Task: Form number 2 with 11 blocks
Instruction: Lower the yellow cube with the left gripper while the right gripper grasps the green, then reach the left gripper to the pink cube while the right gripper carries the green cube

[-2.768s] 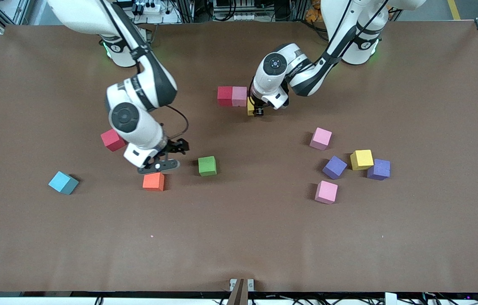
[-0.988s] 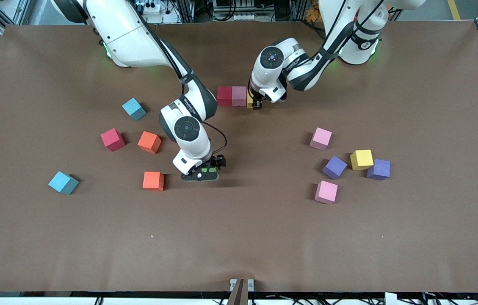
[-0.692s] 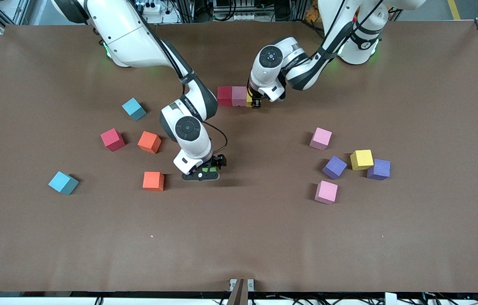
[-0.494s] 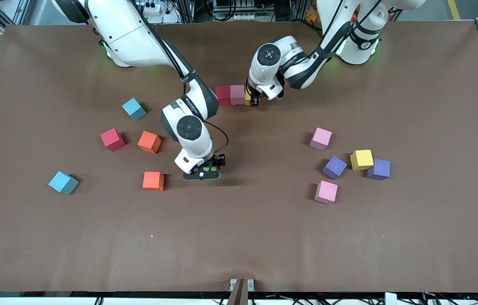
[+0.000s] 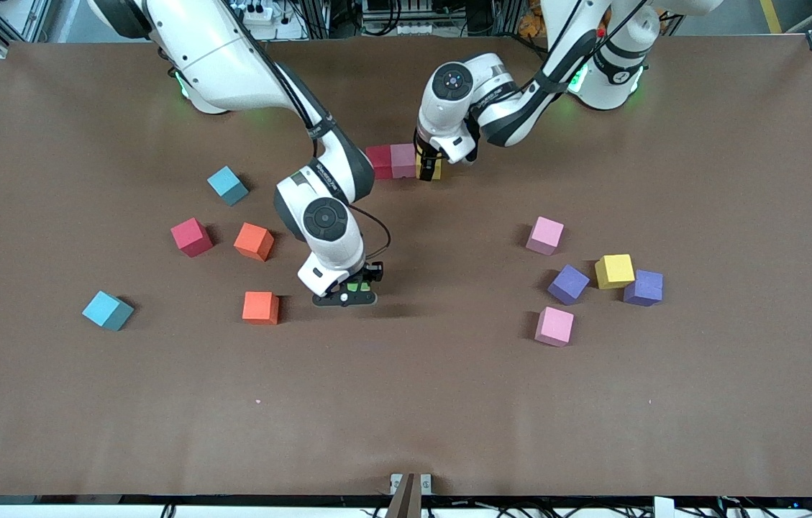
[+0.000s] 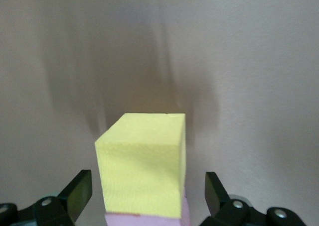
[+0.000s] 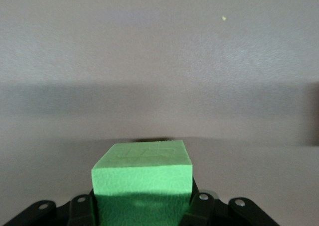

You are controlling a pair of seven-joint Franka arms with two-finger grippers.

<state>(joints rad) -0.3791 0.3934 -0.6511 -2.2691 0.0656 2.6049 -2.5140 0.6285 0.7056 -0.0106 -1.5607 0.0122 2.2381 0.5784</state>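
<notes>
Mostly bare brown table (image 5: 449, 403) — left hand (image 6: 144, 196) released over yellow block (image 6: 142, 166), right hand (image 7: 142, 206) grasping green block (image 7: 142, 183).

Three blocks (image 5: 406, 160) touch in a row near the arms' bases.

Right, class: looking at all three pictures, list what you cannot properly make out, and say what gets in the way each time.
- Green block: front view shows only slivers; the right gripper covers it.
- Yellow block in the row: front view, mostly under the left gripper.
- Pink block: left wrist view, cut off by the picture's edge, yellow block in front.
- Whether the green block has left the table: no view settles it.
</notes>
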